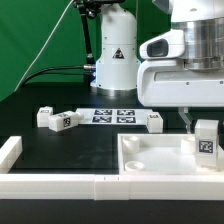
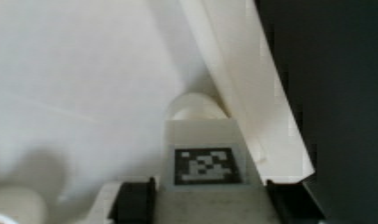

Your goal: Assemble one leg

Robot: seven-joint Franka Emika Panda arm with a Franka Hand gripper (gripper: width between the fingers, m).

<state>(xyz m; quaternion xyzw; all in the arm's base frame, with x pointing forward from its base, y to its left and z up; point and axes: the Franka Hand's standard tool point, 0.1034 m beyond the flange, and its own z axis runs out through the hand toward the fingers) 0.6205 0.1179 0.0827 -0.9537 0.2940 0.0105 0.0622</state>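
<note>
My gripper (image 1: 205, 128) is shut on a leg (image 1: 206, 139), a small white block with a black-and-white tag, and holds it upright over the right corner of the large white square panel (image 1: 150, 160). In the wrist view the leg (image 2: 207, 150) sits between my two black fingers (image 2: 136, 200), its far end at a round corner socket (image 2: 196, 103) beside the panel's raised rim (image 2: 239, 70). I cannot tell whether the leg touches the socket. Three more legs lie on the table: two (image 1: 56, 120) at the exterior view's left and one (image 1: 154, 122) behind the panel.
The marker board (image 1: 113, 115) lies flat on the black table behind the panel. The robot's white base (image 1: 115, 55) stands at the back. A white L-shaped rail (image 1: 60, 183) runs along the front and left of the work area.
</note>
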